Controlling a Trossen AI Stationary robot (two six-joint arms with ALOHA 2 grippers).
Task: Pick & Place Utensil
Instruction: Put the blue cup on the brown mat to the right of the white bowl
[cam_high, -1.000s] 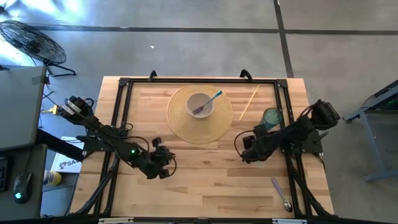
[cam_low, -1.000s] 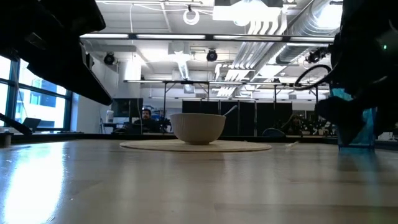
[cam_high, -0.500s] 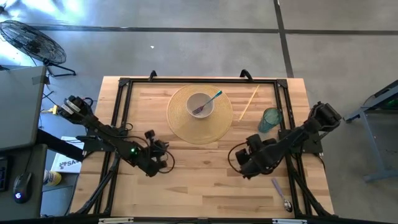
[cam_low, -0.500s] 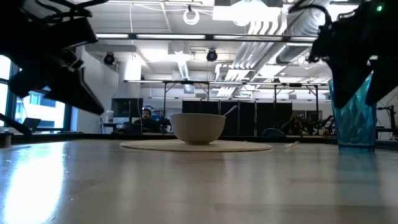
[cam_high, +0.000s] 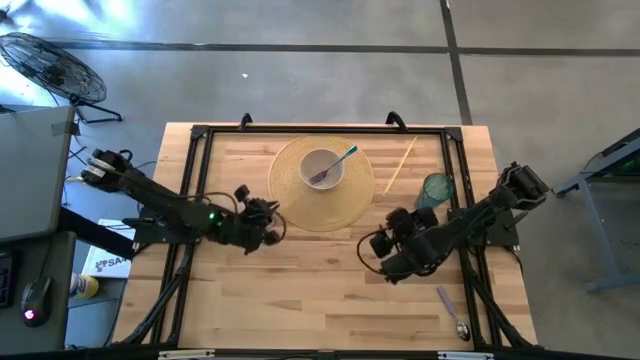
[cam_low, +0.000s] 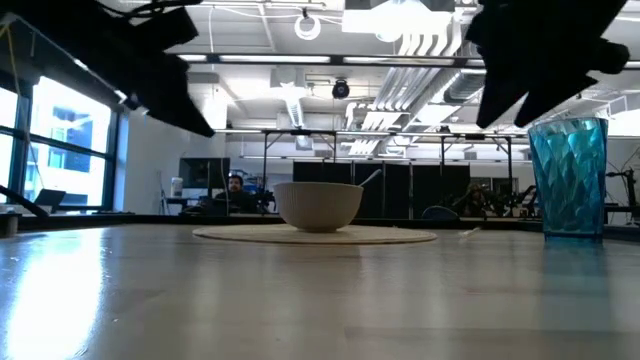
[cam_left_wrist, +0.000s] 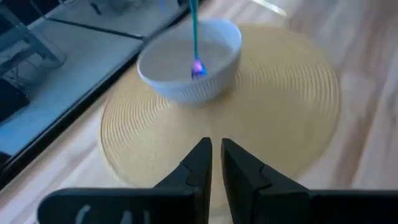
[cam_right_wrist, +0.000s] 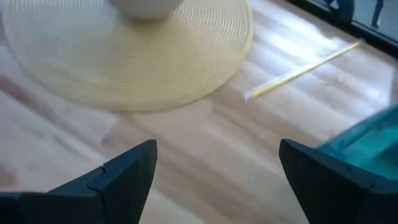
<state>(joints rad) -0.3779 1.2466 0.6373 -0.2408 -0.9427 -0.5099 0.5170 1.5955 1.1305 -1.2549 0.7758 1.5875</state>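
- High view: wooden table (cam_high: 300, 290) carrying a round woven placemat (cam_high: 290, 205) at its far centre, with a white bowl (cam_high: 323, 167) set on the mat.
- Teal-handled utensil (cam_high: 338, 161) resting inside the bowl, handle leaning out over the rim toward the right arm's side.
- Second utensil, a spoon (cam_high: 452, 313) with a purple handle, lying flat on the table near the front corner on the right arm's side, well apart from both grippers.
- Pale yellow stick (cam_high: 400, 165) lying on the wood just beside the mat, between mat and teal glass tumbler (cam_high: 434, 190).
- Left gripper (cam_high: 268, 222) positioned at the near edge of the mat on the left arm's side, empty; left wrist view shows the fingers (cam_left_wrist: 200, 163) nearly together, a narrow slit between them, pointed at the bowl (cam_left_wrist: 189, 59).
- Right gripper (cam_high: 375, 255) positioned over bare wood, near the mat and just beside the tumbler, empty; right wrist view shows the fingers (cam_right_wrist: 118, 171) spread wide apart.
- Low view: bowl (cam_low: 318, 206) upright at mid-table, tumbler (cam_low: 570, 178) upright at the right of the picture, both arms as dark shapes overhead.
- Person (cam_low: 234, 191) seated far back in the room.
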